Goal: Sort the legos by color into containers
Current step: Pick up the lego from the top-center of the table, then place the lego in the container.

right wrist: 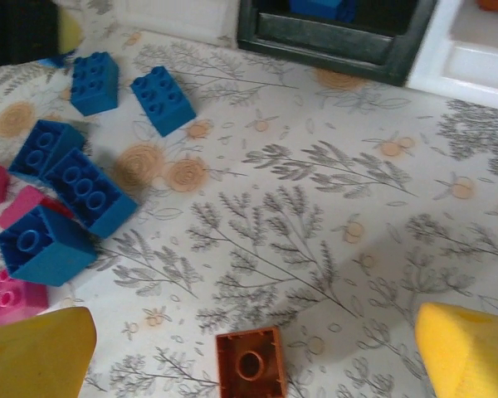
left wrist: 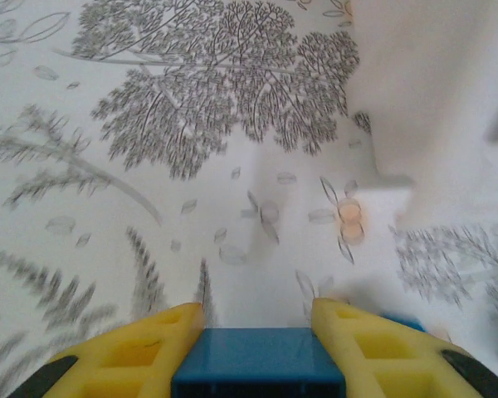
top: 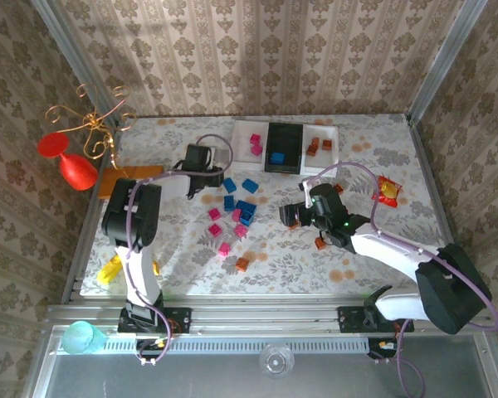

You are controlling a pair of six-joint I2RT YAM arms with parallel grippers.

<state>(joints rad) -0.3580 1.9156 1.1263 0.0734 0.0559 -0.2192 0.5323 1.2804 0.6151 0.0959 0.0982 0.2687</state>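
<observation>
Here the tabletop (top: 382, 249) has three trays in a row at its far edge. The left white tray (top: 241, 151) has pink bricks (top: 255, 145) in it. The black tray (top: 287, 137) in the middle has one blue brick (top: 276, 157). The right white tray (top: 319, 164) has orange-brown bricks (top: 313, 148). Loose legos (top: 235, 207) lie near the middle of the tabletop. The left pincer (left wrist: 257, 322) squeezes a blue lego (left wrist: 257, 363) between its yellow fingers (left wrist: 141, 356). The right pincer (right wrist: 257, 336) is spread wide, with an orange-brown lego (right wrist: 251, 365) lying on the table below it.
</observation>
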